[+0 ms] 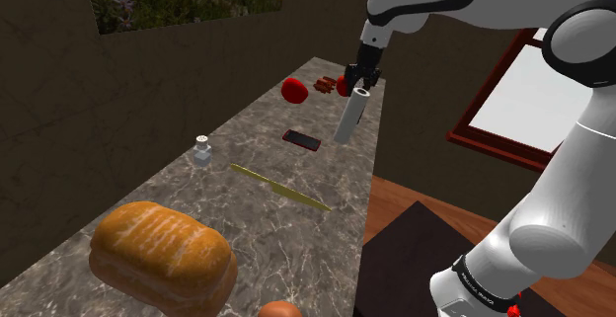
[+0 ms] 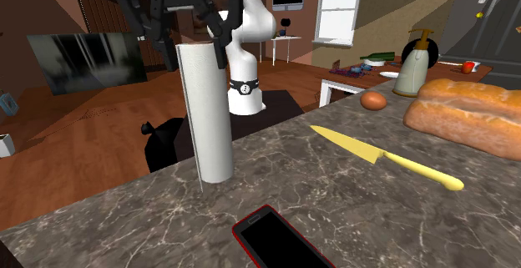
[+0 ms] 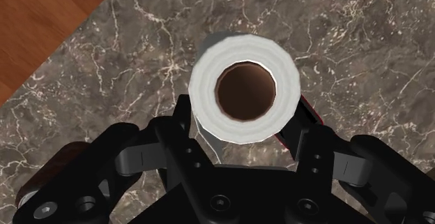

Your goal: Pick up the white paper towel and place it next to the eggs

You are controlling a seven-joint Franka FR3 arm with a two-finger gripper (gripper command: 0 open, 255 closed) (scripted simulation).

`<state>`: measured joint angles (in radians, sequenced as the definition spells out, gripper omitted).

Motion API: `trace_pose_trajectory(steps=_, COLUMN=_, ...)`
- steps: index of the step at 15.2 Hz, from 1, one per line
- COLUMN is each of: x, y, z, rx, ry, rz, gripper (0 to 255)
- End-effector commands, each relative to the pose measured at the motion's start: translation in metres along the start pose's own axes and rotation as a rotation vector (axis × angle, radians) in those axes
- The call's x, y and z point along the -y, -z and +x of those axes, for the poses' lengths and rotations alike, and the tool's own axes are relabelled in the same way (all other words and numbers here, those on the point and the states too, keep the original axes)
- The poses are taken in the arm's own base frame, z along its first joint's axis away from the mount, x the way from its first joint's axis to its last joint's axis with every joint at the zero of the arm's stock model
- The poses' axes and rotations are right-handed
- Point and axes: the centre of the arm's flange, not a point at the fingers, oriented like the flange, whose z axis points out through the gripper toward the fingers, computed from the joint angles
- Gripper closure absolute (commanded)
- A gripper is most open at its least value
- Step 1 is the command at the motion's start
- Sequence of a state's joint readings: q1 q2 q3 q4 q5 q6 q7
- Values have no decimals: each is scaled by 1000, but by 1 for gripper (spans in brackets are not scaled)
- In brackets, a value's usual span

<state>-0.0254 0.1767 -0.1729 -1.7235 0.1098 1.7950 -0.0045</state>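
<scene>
A white paper towel roll point(image 1: 350, 118) stands upright on the dark marble counter point(image 1: 197, 206), near its edge by the wooden floor. My black gripper point(image 1: 357, 81) hangs right over the roll's top. In the wrist view I look down the brown core of the roll point(image 3: 244, 90), and my gripper point(image 3: 244, 116) is open, one finger on either side of the roll's upper rim. From the second exterior view the roll point(image 2: 204, 112) rests on the counter with the gripper point(image 2: 197, 34) at its top. A brown egg point(image 1: 279, 310) point(image 2: 374, 100) lies at the counter's other end.
A red-cased phone point(image 1: 302, 140) point(image 2: 280, 241) lies beside the roll. Between roll and egg lies a yellow knife point(image 1: 281, 188) point(image 2: 388, 159), and a bread loaf point(image 1: 163, 256) point(image 2: 472, 114) is beside the egg. A shaker point(image 1: 202, 149) and a red fruit point(image 1: 294, 90) sit further along the counter.
</scene>
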Motion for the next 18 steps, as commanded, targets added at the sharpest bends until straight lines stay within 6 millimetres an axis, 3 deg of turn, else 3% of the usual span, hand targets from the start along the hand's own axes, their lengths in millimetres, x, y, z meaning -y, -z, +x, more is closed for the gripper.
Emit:
trace_pose_trajectory(steps=1, x=1, y=12, z=-1, rx=0, ry=0, rz=0, gripper=255)
trace_pose_trajectory(steps=18, x=8, y=101, z=-10, rx=0, ry=0, rz=0, gripper=255)
